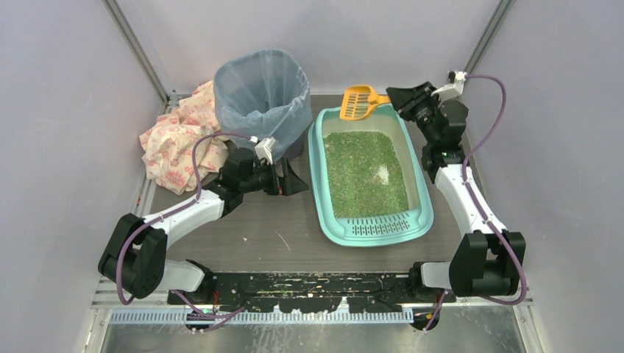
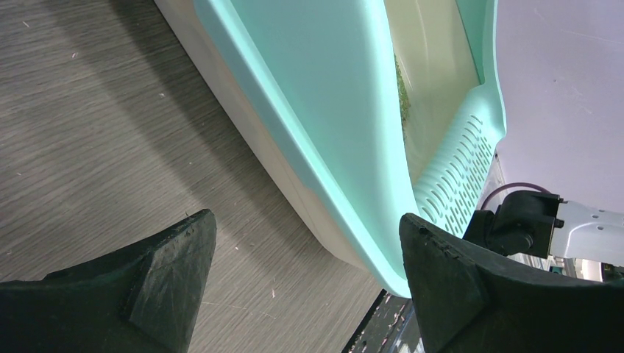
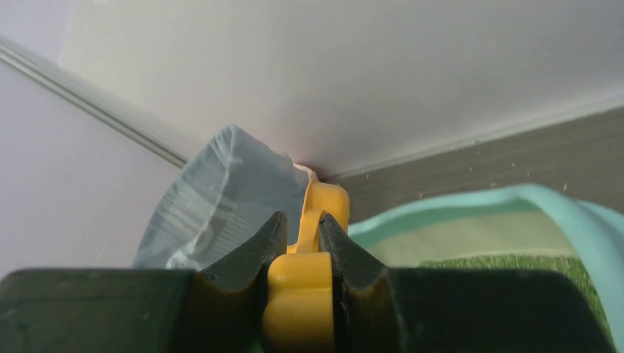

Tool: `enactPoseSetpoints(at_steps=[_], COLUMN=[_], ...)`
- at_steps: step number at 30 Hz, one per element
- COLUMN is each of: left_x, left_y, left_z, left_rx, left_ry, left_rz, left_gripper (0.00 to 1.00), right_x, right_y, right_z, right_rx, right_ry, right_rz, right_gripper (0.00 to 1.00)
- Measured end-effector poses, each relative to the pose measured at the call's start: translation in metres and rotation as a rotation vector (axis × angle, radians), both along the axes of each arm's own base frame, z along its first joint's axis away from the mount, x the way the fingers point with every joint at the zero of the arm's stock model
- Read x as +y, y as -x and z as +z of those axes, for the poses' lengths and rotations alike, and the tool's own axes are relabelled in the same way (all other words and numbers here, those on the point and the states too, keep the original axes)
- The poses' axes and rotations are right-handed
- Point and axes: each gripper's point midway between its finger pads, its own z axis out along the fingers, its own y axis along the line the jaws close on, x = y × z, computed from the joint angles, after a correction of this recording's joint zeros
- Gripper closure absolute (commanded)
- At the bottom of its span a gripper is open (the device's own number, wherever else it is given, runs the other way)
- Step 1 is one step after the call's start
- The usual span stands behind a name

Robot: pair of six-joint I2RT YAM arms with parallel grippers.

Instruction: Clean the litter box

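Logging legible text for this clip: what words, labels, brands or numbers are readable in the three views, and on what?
None can be read.
The litter box, orange scoop and bag-lined bin show no lettering.
The crumpled cloth has a pink print, too small to tell whether it includes words.

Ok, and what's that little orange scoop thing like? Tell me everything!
The scoop is yellow-orange and looks like plastic, with a flat slotted head and a short handle. The right gripper is shut on the handle, holding it over the far rim of the teal litter box, head pointing toward the bag-lined bin. Whether it touches the rim I cannot tell.
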Motion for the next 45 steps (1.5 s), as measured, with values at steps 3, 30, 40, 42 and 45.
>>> enactPoseSetpoints(at_steps=[3, 30, 40, 42, 45], left_x=[0.0, -0.001, -0.004, -0.004, -0.004], left_y=[0.0, -0.001, -0.006, -0.006, -0.006], left_z=[0.0, -0.008, -0.015, -0.017, -0.021], left_rx=[0.002, 0.027, 0.081, 0.09, 0.109], left_ry=[0.0, -0.009, -0.015, -0.018, -0.019], left_rz=[0.0, 0.003, 0.019, 0.02, 0.025], left_gripper=[0.06, 0.03, 0.03, 0.03, 0.03], right_x=[0.001, -0.004, -0.086, -0.094, -0.099], right_y=[0.012, 0.005, 0.06, 0.069, 0.07], right_z=[-0.029, -0.169, -0.063, -0.053, -0.054], right_rx=[0.047, 0.355, 0.143, 0.114, 0.119], right_ry=[0.001, 0.108, 0.233, 0.235, 0.239], right_rz=[0.005, -0.053, -0.438, -0.472, -0.489], right_gripper=[0.99, 0.0, 0.0, 0.0, 0.0])
